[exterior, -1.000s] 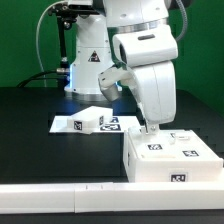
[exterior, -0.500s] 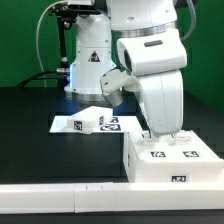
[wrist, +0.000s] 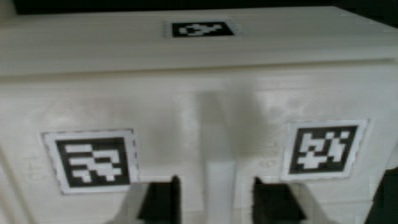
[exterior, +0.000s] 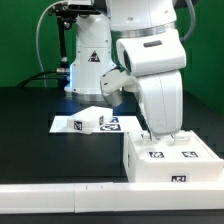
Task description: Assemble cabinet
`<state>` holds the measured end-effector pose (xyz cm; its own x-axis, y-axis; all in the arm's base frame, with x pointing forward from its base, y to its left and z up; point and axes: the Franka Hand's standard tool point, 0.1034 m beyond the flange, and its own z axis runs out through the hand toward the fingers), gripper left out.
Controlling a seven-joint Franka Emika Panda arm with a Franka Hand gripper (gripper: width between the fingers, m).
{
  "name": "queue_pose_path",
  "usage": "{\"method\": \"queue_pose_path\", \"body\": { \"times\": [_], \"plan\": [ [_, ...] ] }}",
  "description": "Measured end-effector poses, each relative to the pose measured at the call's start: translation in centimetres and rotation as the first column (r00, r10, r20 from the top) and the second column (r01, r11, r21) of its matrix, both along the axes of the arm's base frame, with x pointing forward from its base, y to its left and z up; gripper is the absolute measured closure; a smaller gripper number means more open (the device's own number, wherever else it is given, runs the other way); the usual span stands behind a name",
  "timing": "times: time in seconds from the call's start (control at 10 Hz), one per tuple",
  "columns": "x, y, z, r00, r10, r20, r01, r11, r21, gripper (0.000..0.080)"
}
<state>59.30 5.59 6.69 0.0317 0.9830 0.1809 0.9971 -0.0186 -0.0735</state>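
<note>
Cabinet [exterior: 172, 165] sits on the black table [exterior: 35, 110] beneath the tool [exterior: 152, 132].

Bright, even light from overhead in the exterior view. The white arm [exterior: 150, 60] shows soft glare and the black table [exterior: 30, 130] stays matte and dark. The cabinet [exterior: 150, 172] casts barely any shadow. That picture is small and a little grainy. The wrist view is soft and blurred, its tags [wrist: 93, 160] are fuzzy, and grey shade sits in the cabinet's grooves.

White cabinet box body [exterior: 150, 168], square tags on top and front, resting flat on dark table
</note>
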Motion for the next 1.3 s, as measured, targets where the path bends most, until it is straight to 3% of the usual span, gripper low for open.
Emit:
{"method": "queue_pose_path", "body": {
  "times": [0.1,0.4,0.5,0.6,0.7,1.0,1.1,1.3],
  "plan": [
    [0.0,0.0,0.0,1.000,0.000,0.000,0.000,1.000,0.000,0.0518],
    [0.0,0.0,0.0,1.000,0.000,0.000,0.000,1.000,0.000,0.0095],
    [0.0,0.0,0.0,1.000,0.000,0.000,0.000,1.000,0.000,0.0095],
    [0.0,0.0,0.0,1.000,0.000,0.000,0.000,1.000,0.000,0.0021],
    [0.0,0.0,0.0,1.000,0.000,0.000,0.000,1.000,0.000,0.0004],
    [0.1,-0.2,0.3,1.000,-0.006,0.006,0.006,1.000,-0.001,0.0003],
    [0.2,-1.0,1.4,0.999,-0.045,0.026,0.045,0.999,-0.010,0.0004],
    [-1.2,-2.4,3.3,0.982,-0.181,0.051,0.183,0.982,-0.037,0.0004]
  ]
}}
